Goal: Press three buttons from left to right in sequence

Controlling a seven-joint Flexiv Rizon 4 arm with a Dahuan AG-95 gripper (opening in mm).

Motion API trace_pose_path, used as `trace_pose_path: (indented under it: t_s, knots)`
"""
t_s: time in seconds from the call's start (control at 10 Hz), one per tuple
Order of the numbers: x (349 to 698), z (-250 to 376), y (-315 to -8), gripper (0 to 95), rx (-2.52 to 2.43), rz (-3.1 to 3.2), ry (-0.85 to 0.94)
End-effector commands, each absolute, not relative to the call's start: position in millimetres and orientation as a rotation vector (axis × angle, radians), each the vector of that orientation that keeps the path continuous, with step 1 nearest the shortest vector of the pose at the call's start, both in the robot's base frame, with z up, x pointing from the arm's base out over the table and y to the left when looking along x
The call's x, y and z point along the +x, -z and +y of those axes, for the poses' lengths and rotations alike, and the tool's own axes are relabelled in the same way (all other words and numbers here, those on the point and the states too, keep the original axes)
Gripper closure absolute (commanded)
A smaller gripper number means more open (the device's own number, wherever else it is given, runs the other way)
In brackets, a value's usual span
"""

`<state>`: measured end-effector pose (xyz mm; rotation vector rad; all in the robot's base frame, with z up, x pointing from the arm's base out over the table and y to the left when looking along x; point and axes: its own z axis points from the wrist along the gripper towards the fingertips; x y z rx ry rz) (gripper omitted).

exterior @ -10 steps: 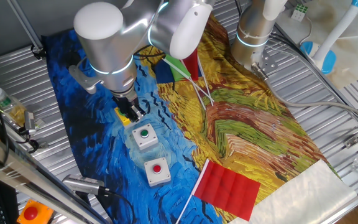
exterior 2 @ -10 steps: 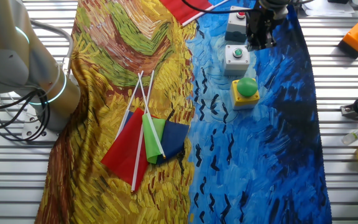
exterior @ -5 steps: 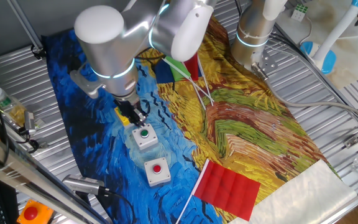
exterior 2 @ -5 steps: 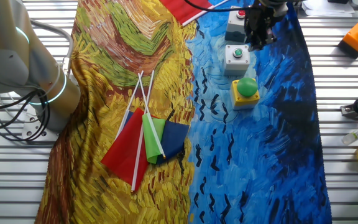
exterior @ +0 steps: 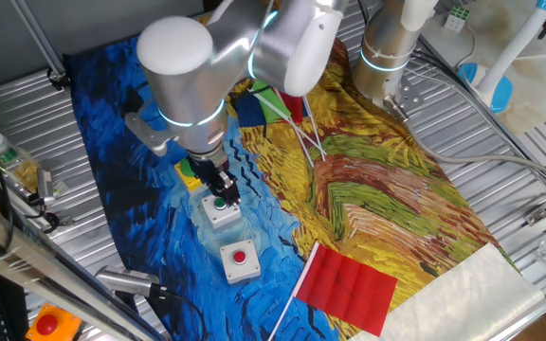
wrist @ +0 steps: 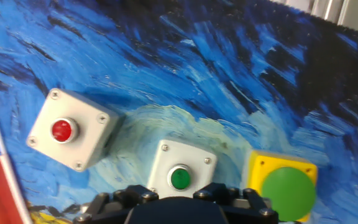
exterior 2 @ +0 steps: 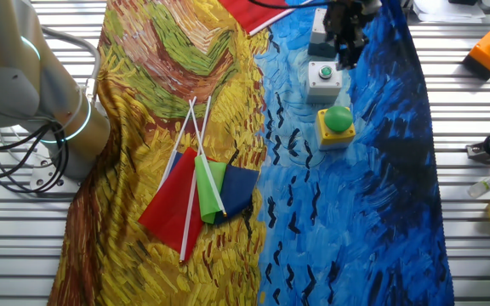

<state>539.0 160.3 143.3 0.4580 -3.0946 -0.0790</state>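
Directly above the grey green-button box [exterior: 221, 208], the hand [exterior: 224, 188] hovered. Its fingers were partly open. The yellow box [exterior 2: 336, 126] sat just beside.

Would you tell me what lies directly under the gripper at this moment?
The gripper hangs over the grey box with the small green button. Beside it sit the yellow box with the green dome and the red-button box. Its fingertips are well above the box, so there is no contact.
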Motion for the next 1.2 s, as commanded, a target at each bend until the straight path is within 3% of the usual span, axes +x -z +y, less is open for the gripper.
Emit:
trace_pose_path:
  t_s: [0.1, 0.5, 0.6, 1.2]
  knots:
    - [539, 168, -140, 19.0, 0.435, -3.098, 0.077]
    - [538, 176, -135, 19.0, 0.417, -3.103, 0.081]
    - [537, 177, -131, 38.0, 0.415, -3.105, 0.085]
    - [531, 183, -114, 38.0, 0.404, -3.125, 0.108]
